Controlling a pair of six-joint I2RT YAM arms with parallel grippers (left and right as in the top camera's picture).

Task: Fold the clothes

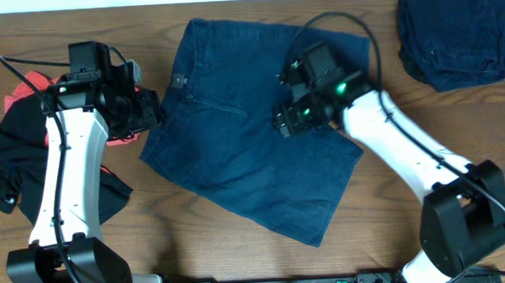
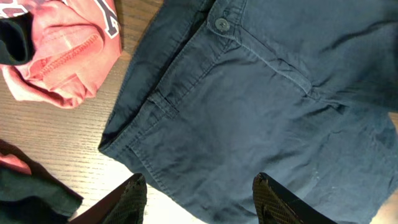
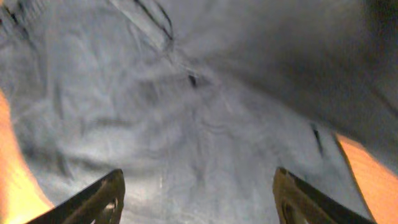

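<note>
Wide dark blue denim shorts (image 1: 252, 133) lie spread flat mid-table, waistband and button (image 2: 222, 23) toward the left. My left gripper (image 1: 151, 108) is open and empty, hovering over the waistband's left corner (image 2: 124, 140); its jaws (image 2: 199, 193) straddle the fabric edge. My right gripper (image 1: 286, 118) is open and empty, just above the shorts' right middle (image 3: 199, 124). A red white-lettered T-shirt (image 2: 62, 56) and a black garment (image 1: 3, 172) lie crumpled at the left under the left arm. Folded navy denim (image 1: 455, 35) sits at the back right.
The wooden table (image 1: 197, 248) shows around the clothes. The arm bases (image 1: 465, 226) stand at the front edge. A black cable (image 1: 341, 20) loops over the shorts behind the right gripper.
</note>
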